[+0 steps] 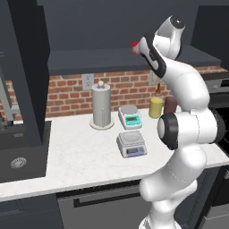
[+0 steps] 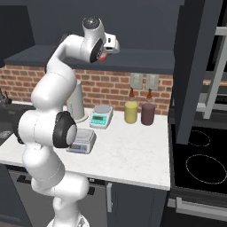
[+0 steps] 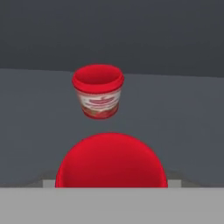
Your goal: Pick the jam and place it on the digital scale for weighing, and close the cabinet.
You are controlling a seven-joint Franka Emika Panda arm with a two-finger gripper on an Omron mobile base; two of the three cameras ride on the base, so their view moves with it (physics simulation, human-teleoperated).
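1. Left base view: the white arm reaches up into the dark charcoal-blue cabinet (image 1: 112, 60); a small red jam jar (image 1: 135, 47) peeks beside its gripper (image 1: 139, 48). The grey digital scale (image 1: 131, 144) sits on the white counter (image 1: 71, 156).
2. Right base view: the jam shows red under the gripper.
3. Hand view: one red jar is very near; its twin jar (image 3: 97, 91) stands beyond. I cannot tell the jaws' state.

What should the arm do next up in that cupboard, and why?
Probably close the gripper on the near jam jar before lifting. That red jar sits right at the hand on the cabinet shelf; a twin jar stands farther back.
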